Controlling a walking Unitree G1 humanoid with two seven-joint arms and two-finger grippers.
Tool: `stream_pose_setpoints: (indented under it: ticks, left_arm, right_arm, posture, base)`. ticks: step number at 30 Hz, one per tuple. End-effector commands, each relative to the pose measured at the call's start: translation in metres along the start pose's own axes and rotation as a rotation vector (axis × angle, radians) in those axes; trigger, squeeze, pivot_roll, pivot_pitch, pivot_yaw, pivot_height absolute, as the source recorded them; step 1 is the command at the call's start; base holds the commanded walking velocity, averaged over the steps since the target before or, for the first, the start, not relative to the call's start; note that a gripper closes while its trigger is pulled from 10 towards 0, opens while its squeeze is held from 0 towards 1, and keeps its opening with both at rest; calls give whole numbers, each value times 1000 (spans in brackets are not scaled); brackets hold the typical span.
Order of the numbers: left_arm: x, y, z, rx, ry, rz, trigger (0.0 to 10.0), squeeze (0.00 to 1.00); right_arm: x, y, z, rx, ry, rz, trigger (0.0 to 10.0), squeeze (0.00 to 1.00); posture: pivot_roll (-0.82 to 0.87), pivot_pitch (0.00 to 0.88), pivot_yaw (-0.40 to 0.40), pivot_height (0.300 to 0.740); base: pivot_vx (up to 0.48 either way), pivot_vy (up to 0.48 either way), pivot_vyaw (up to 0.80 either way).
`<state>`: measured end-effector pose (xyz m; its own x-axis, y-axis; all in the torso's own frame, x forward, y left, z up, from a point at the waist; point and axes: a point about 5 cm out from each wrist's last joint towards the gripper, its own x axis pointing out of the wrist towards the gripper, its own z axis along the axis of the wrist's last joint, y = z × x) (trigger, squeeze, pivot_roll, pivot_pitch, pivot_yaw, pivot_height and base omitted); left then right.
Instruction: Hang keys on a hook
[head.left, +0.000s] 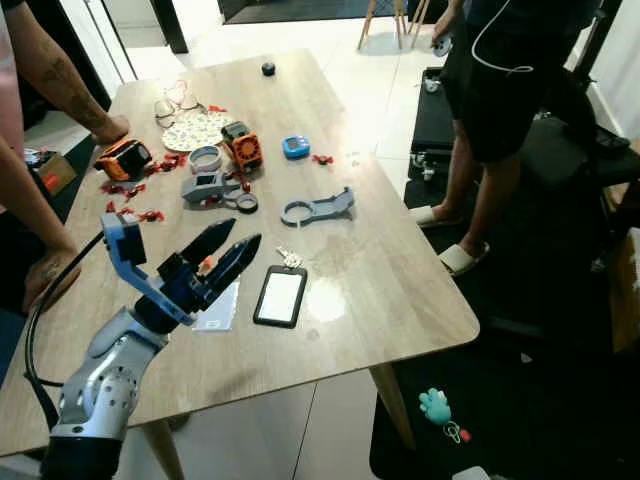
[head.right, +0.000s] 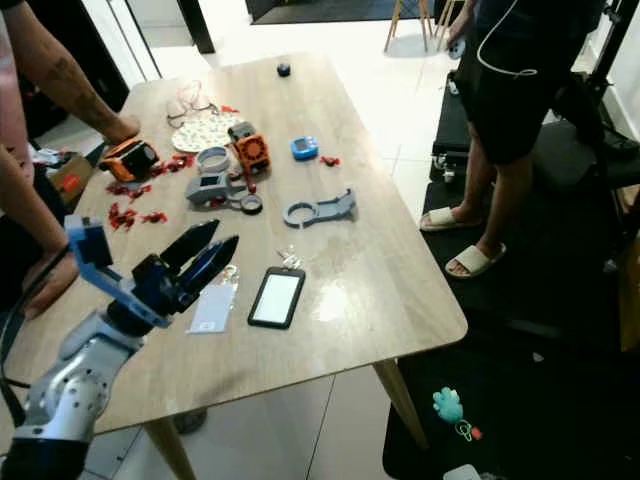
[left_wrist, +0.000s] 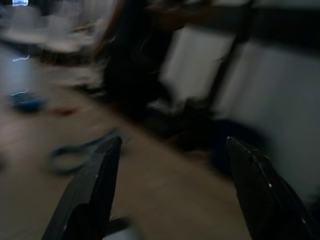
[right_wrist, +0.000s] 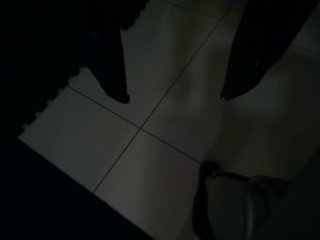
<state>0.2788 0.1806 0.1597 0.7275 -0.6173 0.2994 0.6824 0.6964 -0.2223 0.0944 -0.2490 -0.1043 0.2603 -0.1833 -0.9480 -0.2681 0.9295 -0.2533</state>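
Over the near-left part of the wooden table (head.left: 400, 290), the head camera's left eye has the left gripper (head.left: 238, 240) hovering with its two black fingers spread a little and nothing between them, aimed toward the keys (head.left: 289, 257), which lie flat on the tabletop just past the fingertips and right beside the top edge of a black phone (head.left: 280, 296). A small clear card (head.left: 217, 306) sits under the gripper, and a grey hook-shaped bracket (head.left: 318, 208) lies further up the table, possibly the hook, though I can't be sure. Right eye, same layout: keys (head.right: 290, 260) untouched, two people standing at the table edges. Left wrist view is pretty blurry, but the fingers (left_wrist: 90, 195) are clearly apart with bare wood between them and that bracket as a smear beyond. Right wrist view is dark: the right gripper (right_wrist: 172, 97) hangs idle over floor tiles, fingers apart. So I'd say we're at the reach-for-the-keys step, grab not done yet. Next move needs a short push forward and down so the fingers straddle the key bunch without nudging the phone, then pinch.
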Motion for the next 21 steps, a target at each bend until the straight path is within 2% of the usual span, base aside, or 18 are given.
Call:
stream_pose_setpoints:
  ticks: [1, 3, 5, 6, 8, 9, 13, 21]
  left_arm:
    - [0, 5, -9, 39, 53, 70, 10000, 0]
    - [2, 4, -15, 48, 90, 78, 10000, 0]
    - [1, 2, -29, 97, 196, 97, 10000, 0]
    - [1, 2, -29, 97, 196, 97, 10000, 0]
    - [-4, 0, -48, 133, 311, 116, 10000, 0]
    - [-4, 0, -48, 133, 311, 116, 10000, 0]
    - [-15, -1, -73, 131, 441, 164, 10000, 0]
    - [-20, -3, -91, 114, 525, 226, 10000, 0]
  right_arm:
    - [0, 4, -2, -8, 10, 13, 10000, 0]
    - [0, 4, -2, -11, 11, 14, 10000, 0]
    - [0, 4, -2, -13, 11, 14, 10000, 0]
    - [0, 4, -2, -13, 11, 14, 10000, 0]
    - [0, 4, -2, -15, 11, 12, 10000, 0]
    - [0, 4, -2, -15, 11, 12, 10000, 0]
    - [0, 3, -3, -18, 14, 9, 10000, 0]
    - [0, 4, -5, -15, 18, 9, 10000, 0]
  posture:
    - [-126, 88, 116, 740]
    - [-126, 88, 116, 740]
    - [-126, 88, 116, 740]
    - [-126, 88, 116, 740]
    - [-129, 83, 119, 740]
    - [-129, 83, 119, 740]
    - [-126, 86, 120, 740]
    - [-126, 95, 125, 740]
  base:
    - [0, 0, 0]
    - [0, 0, 0]
    - [0, 0, 0]
    - [0, 0, 0]
    - [0, 0, 0]
    - [0, 0, 0]
    - [0, 0, 0]
    - [0, 0, 0]
